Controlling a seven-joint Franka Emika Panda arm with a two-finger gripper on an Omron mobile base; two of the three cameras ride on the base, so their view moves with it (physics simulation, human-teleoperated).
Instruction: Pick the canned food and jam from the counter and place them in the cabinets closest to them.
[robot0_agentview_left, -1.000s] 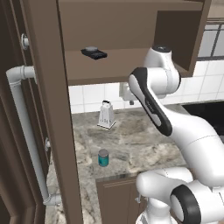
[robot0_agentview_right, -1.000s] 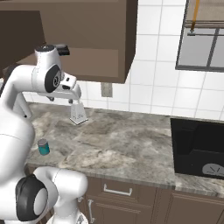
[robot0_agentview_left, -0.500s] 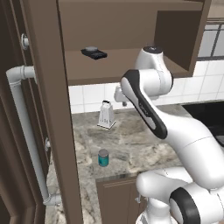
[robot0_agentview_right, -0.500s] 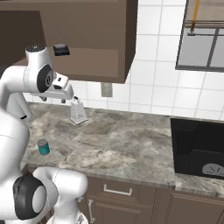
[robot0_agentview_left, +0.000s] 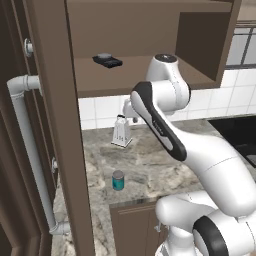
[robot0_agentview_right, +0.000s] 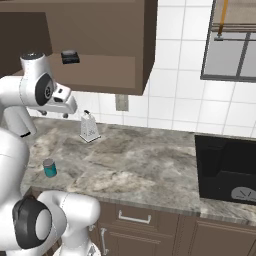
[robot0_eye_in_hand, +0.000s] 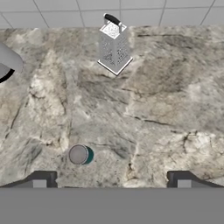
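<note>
Gripper (robot0_eye_in_hand: 111, 179) wide open, empty, above bare counter (robot0_eye_in_hand: 166, 113); can (robot0_eye_in_hand: 80, 155) seemingly near front edge, grater (robot0_eye_in_hand: 114, 46) by wall.

cabinets (robot0_agentview_left: 150, 45) cut off at top, small dark shelf object (robot0_agentview_left: 107, 60) unidentifiable

The light around me is even and soft, bright without any single strong source I can place. On the counter (robot0_eye_in_hand: 144, 113) my hand view shows only faint shadows: a small dark patch beside the canned food (robot0_eye_in_hand: 80, 155) and a thin one under the metal grater (robot0_eye_in_hand: 113, 47). The marbling looks slightly smeared and soft there, more than in the base views. In the left base view the cabinets (robot0_agentview_left: 130, 75) are dimmer inside, darkest at the upper right wall. My white arm carries gentle shading, no glare. The sink (robot0_agentview_right: 227, 167) at the right of the right base view is flat black. Edges are straight, undistorted.
</note>
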